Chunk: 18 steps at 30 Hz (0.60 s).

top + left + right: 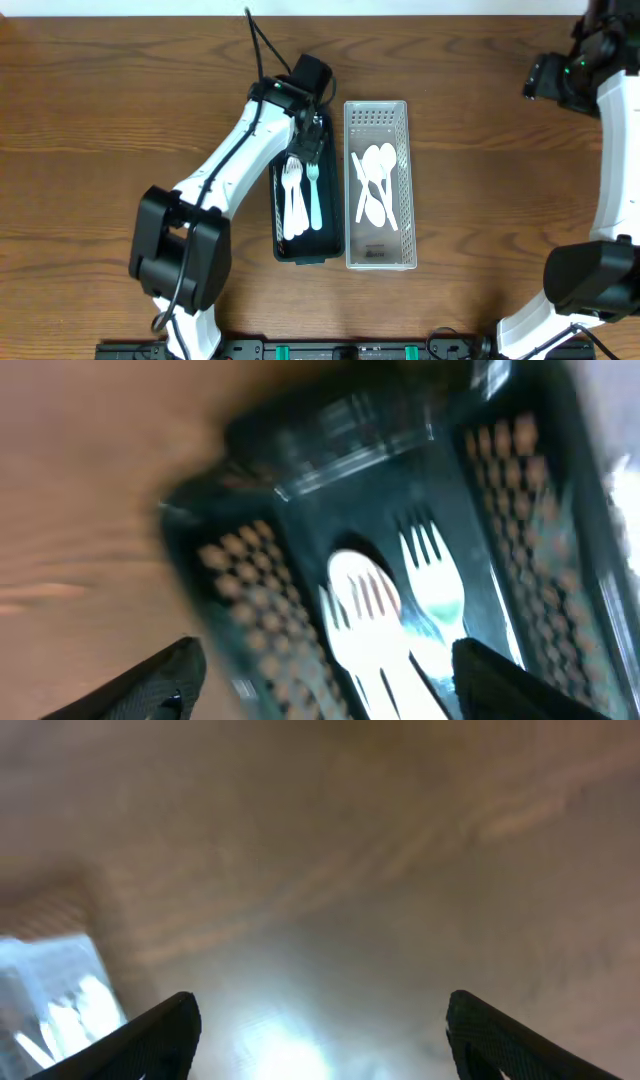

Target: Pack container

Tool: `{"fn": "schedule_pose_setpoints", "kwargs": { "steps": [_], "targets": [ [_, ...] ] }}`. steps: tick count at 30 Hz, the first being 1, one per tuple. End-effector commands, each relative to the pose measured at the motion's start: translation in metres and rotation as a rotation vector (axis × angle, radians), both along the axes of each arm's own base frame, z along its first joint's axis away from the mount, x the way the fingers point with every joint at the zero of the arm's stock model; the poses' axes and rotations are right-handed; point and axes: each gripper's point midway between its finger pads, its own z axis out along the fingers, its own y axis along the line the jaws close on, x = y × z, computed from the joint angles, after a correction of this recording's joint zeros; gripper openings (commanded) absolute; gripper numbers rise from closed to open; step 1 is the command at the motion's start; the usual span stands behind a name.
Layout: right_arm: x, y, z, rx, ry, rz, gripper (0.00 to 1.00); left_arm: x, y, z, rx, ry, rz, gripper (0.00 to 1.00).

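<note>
A black perforated basket [330, 240] sits mid-table and holds several plastic forks [298, 195]. A white perforated basket [404, 120] beside it on the right holds several white spoons [376, 180]. My left gripper [312, 138] hovers over the far end of the black basket, open and empty. Its wrist view shows the black basket [240, 560] and the forks [385, 610] between the spread fingers [320, 680]. My right gripper [545, 82] is at the far right edge, open and empty [320, 1030], over bare table, with the white basket [45, 990] at the left edge.
The wooden table [100, 120] stretches to both sides of the two baskets. A black cable [258, 45] runs from the left arm toward the far edge.
</note>
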Motion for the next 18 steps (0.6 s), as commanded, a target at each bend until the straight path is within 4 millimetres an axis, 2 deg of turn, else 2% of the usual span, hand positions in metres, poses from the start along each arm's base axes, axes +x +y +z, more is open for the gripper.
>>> {"fn": "schedule_pose_setpoints", "kwargs": {
  "steps": [1, 4, 5, 6, 8, 10, 13, 15, 18],
  "targets": [
    [0.021, 0.034, 0.013, -0.012, -0.093, 0.084, 0.83, 0.027, 0.01, 0.08, 0.015, -0.264, 0.001, 0.84],
    [0.055, 0.063, 0.034, -0.018, -0.249, 0.148, 0.88, 0.042, 0.017, 0.122, 0.015, -0.424, 0.018, 0.96],
    [0.066, 0.072, 0.044, -0.02, -0.306, 0.164, 0.96, 0.048, 0.022, 0.134, 0.015, -0.478, 0.041, 1.0],
    [0.078, 0.081, 0.055, -0.019, -0.373, 0.181, 0.99, 0.055, 0.029, 0.148, 0.014, -0.533, 0.071, 0.98],
    [0.099, 0.094, 0.074, -0.019, -0.491, 0.202, 0.99, 0.068, 0.045, 0.163, 0.004, -0.604, 0.123, 0.98],
    [0.12, 0.101, 0.092, -0.022, -0.605, 0.214, 0.99, 0.081, 0.069, 0.17, -0.002, -0.643, 0.189, 0.98],
    [0.141, 0.102, 0.098, -0.035, -0.682, 0.211, 0.99, 0.097, 0.109, 0.166, -0.004, -0.661, 0.3, 0.98],
    [0.154, 0.1, 0.092, -0.056, -0.698, 0.221, 0.99, 0.106, 0.139, 0.161, 0.004, -0.671, 0.378, 0.98],
    [0.171, 0.099, 0.067, -0.124, -0.668, 0.287, 0.99, 0.116, 0.179, 0.155, 0.027, -0.686, 0.458, 0.98]
  ]
}}
